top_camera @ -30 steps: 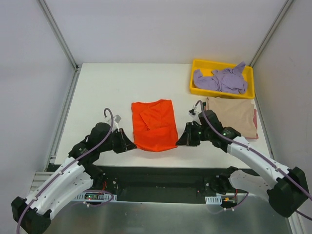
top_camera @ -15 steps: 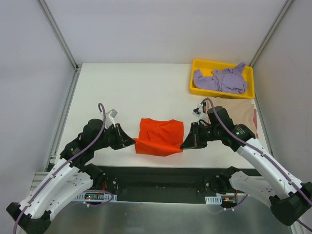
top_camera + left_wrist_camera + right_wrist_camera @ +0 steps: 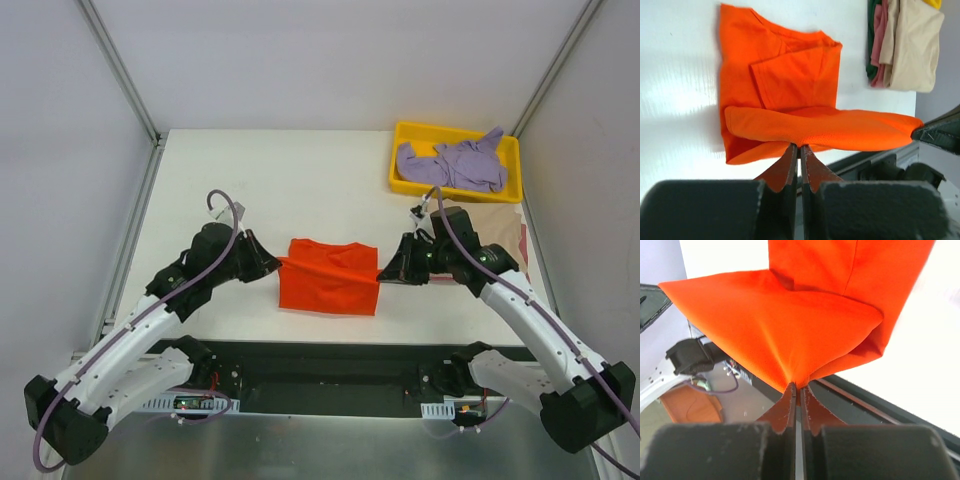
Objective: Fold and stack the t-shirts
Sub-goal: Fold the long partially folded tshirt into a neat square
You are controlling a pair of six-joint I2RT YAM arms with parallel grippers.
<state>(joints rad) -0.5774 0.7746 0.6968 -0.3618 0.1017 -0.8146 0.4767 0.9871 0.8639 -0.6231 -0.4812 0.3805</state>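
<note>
The orange-red t-shirt (image 3: 328,276) lies in the middle near the table's front, its near edge lifted and carried over the rest. My left gripper (image 3: 277,266) is shut on its left corner (image 3: 798,142). My right gripper (image 3: 383,274) is shut on its right corner (image 3: 796,381). The tan-beige t-shirt (image 3: 497,235) lies flat at the right, partly under my right arm. The lavender-purple t-shirt (image 3: 455,163) lies crumpled in the yellow tray (image 3: 404,166).
The yellow tray stands at the back right corner. In the left wrist view, the tan shirt (image 3: 910,45) tops a stack with pink and green cloth edges (image 3: 875,40). White walls and metal rails bound the table; its dark front edge (image 3: 330,350) lies near.
Both grippers have lifted the shirt's near edge and carried it away from the front edge, over the shirt. The shirt now looks shorter, front to back.
</note>
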